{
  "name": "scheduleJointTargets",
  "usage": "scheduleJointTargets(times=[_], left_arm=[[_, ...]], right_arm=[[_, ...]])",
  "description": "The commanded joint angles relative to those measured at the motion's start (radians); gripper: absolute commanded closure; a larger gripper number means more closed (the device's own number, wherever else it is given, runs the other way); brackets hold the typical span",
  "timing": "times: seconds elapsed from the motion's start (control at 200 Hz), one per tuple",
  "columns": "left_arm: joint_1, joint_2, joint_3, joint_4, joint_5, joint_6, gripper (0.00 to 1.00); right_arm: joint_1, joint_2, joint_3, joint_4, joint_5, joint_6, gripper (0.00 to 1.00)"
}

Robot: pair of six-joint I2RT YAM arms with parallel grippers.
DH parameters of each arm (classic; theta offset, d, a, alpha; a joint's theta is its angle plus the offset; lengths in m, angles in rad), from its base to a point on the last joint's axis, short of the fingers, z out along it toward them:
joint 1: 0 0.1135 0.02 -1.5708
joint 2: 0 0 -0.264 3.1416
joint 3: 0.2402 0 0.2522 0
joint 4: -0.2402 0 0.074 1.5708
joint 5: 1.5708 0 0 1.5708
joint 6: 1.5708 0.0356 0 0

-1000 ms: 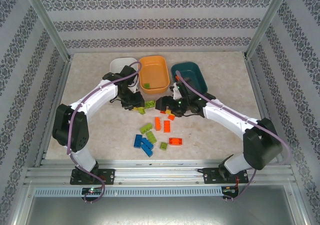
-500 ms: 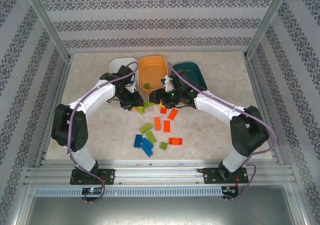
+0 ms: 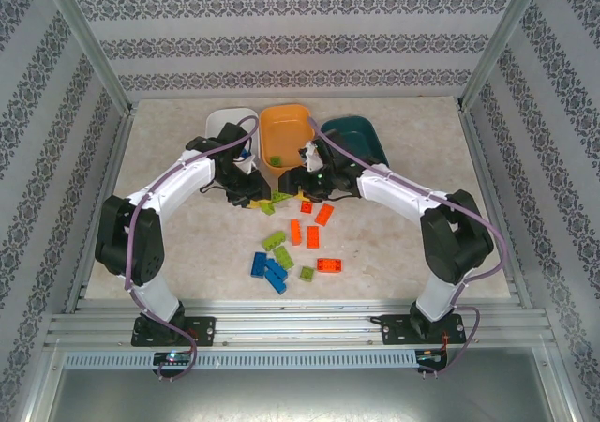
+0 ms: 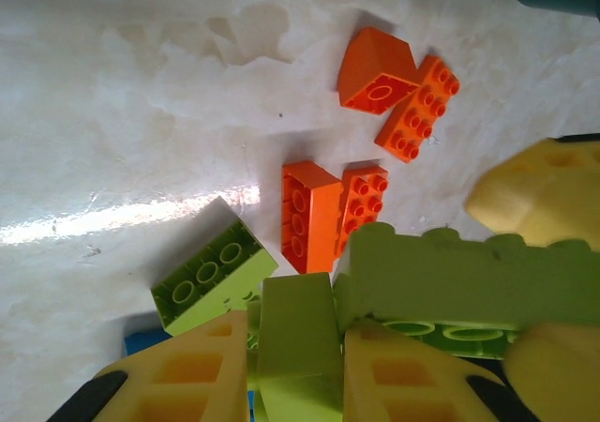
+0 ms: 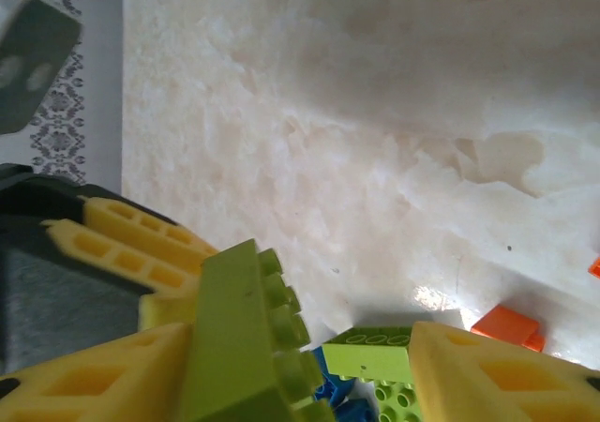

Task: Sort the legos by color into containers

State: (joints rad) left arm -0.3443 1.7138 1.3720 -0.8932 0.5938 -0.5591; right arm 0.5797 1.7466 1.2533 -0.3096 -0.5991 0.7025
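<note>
left gripper (image 4: 295, 352) is clamping fully on a lime lego (image 4: 469, 277) just before the orange container (image 3: 286, 122) near the table's (image 3: 169, 159) far edge, right gripper (image 5: 291, 366) is straddling its other end half-open, not yet gripping, probably prying stuck bricks apart.

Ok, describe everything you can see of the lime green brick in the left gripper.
The lime green brick is glossy plastic and oblong, with a row of round studs along one long side and hollow tubes on the opposite side. It appears held above the table. The left gripper is shut on one end, where it may be two bricks stuck together. The right gripper straddles the other end, though whether it clamps I cannot tell.
</note>
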Motion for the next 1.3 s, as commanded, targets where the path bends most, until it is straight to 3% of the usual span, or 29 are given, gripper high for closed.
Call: scheduleJointTargets(times=[0.0,0.19,0.36,0.694,0.814,1.059,1.294], left_arm=[[0.017,-0.033,0.013,0.011,0.031,0.016,0.77],[0.019,-0.031,0.01,0.017,0.044,0.014,0.77],[0.027,-0.027,0.004,0.032,0.057,-0.003,0.77],[0.053,-0.036,-0.026,0.065,0.081,-0.028,0.76],[0.055,-0.03,-0.032,0.067,0.08,-0.022,0.76],[0.06,-0.019,-0.047,0.048,0.065,0.007,0.76],[0.061,-0.05,-0.079,0.017,0.038,0.039,0.76]], right_arm=[[-0.004,0.021,0.044,-0.065,0.014,-0.051,0.4],[-0.009,0.01,0.006,0.004,-0.015,-0.014,0.51],[-0.009,0.004,-0.023,0.058,-0.03,0.018,0.73],[-0.089,0.028,-0.129,-0.056,0.096,0.161,0.77],[-0.1,0.002,-0.142,0.005,0.105,0.195,0.77],[-0.094,0.051,0.164,-0.126,0.173,0.098,0.75],[-0.113,0.366,0.581,-0.367,0.249,0.031,0.74]])
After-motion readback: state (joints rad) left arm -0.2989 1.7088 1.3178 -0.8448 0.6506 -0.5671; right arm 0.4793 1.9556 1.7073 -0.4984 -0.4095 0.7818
